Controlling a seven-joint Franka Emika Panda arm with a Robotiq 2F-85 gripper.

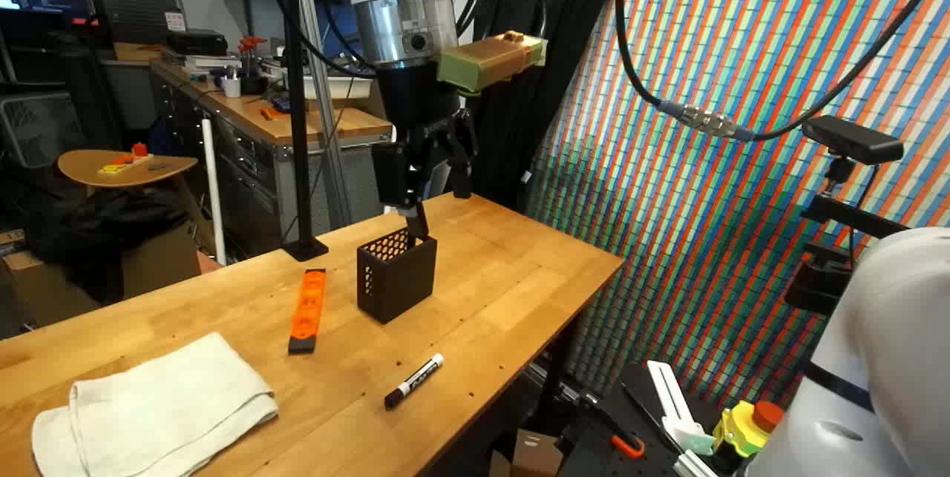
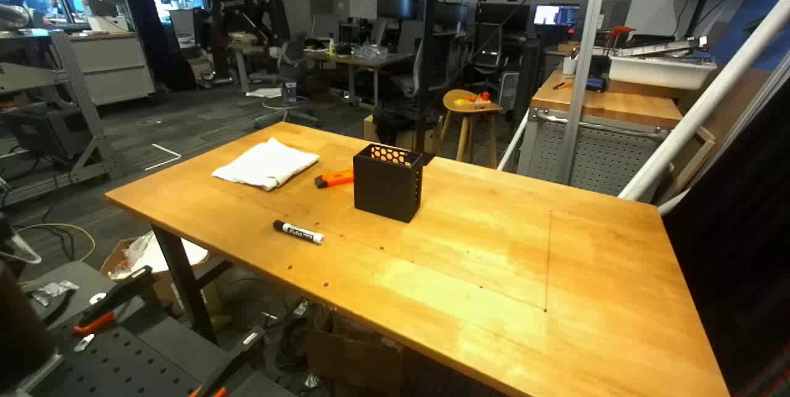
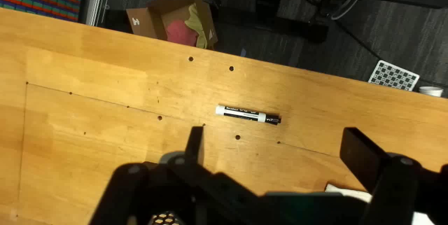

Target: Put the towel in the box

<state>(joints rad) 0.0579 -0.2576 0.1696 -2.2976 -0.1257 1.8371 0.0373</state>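
The towel [image 1: 163,410] is a cream folded cloth lying flat on the table; it also shows in an exterior view [image 2: 265,163], and one edge shows in the wrist view [image 3: 350,193], mostly hidden behind a finger. The black box [image 1: 397,280] stands upright with its top open and holed walls; it shows in an exterior view [image 2: 386,190] and partly at the bottom of the wrist view [image 3: 165,218]. My gripper [image 1: 441,208] is open and empty, high above the table; it shows in an exterior view [image 2: 244,45] and the wrist view [image 3: 273,134]. It touches neither towel nor box.
An orange flat object with black ends [image 1: 308,306] lies between towel and box. A black-and-white marker [image 3: 245,113] lies near the table's long edge. A black post [image 1: 297,106] stands at the table [image 1: 505,262] edge behind the box.
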